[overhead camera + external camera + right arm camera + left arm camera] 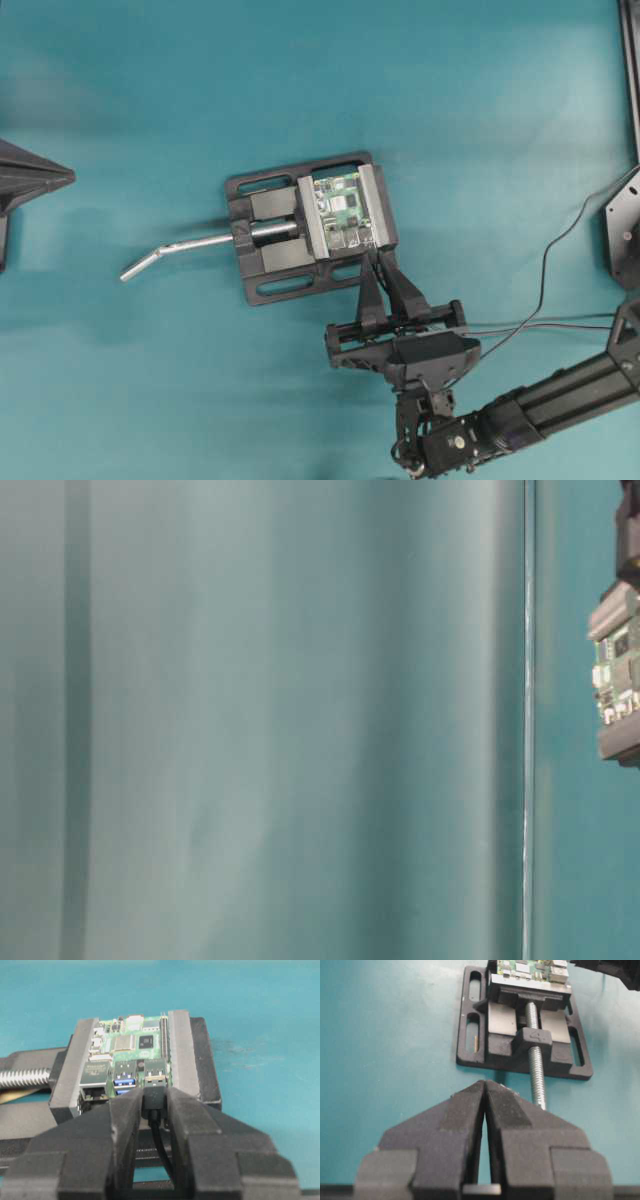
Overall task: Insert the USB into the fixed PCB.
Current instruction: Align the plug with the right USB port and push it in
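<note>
We see right gripper (154, 1105) clamped on dark USB plug (154, 1096), plug at silver port on near edge of green circuit board (131, 1047) held in black vise (262, 283). Left gripper (485, 1094) closed, empty, well away from vise's threaded silver screw (536, 1072).

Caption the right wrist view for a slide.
Right gripper presses the USB against a port of the fixed PCB, clamped in the vise.

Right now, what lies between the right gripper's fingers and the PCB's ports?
In the right wrist view, the USB, pinched by the right gripper, bridges that stretch, its front end at a port of the fixed PCB. Nothing else lies there.
</note>
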`<act>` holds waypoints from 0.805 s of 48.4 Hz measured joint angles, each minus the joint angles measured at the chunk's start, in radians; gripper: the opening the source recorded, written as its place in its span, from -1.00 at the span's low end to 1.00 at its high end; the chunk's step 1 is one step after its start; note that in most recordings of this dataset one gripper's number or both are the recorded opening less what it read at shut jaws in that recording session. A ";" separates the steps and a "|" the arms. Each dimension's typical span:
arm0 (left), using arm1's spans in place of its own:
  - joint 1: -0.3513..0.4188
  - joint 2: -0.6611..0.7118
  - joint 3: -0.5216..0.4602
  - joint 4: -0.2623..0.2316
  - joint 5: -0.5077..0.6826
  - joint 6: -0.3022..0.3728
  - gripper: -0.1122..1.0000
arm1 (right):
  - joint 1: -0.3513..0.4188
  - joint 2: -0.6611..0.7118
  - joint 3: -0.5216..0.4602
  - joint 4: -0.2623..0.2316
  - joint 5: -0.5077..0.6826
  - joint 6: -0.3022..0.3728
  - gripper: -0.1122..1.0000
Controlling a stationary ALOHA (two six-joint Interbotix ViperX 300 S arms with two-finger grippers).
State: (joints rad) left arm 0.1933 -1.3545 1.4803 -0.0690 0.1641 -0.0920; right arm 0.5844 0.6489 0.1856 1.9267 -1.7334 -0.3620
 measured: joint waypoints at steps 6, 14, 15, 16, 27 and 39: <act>0.000 0.000 0.000 0.002 0.002 -0.002 -0.79 | 0.000 -0.003 0.011 -0.009 0.002 -0.009 -0.47; 0.000 0.000 0.000 0.002 0.002 -0.002 -0.80 | 0.002 -0.003 0.021 -0.014 0.002 -0.011 -0.47; 0.000 0.000 0.000 0.002 0.002 -0.002 -0.79 | 0.002 -0.003 0.023 -0.015 0.002 -0.009 -0.47; 0.000 0.000 0.000 0.000 0.002 -0.002 -0.79 | 0.002 -0.003 0.023 -0.017 0.002 -0.009 -0.47; 0.000 0.000 -0.002 0.002 0.002 -0.002 -0.79 | 0.002 -0.003 0.025 -0.021 0.006 -0.009 -0.47; 0.000 0.000 0.000 0.000 0.002 0.000 -0.79 | -0.003 0.002 0.008 -0.029 0.015 -0.011 -0.47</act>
State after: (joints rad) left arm 0.1933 -1.3545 1.4803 -0.0690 0.1657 -0.0920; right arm 0.5814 0.6504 0.1933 1.8975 -1.7181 -0.3728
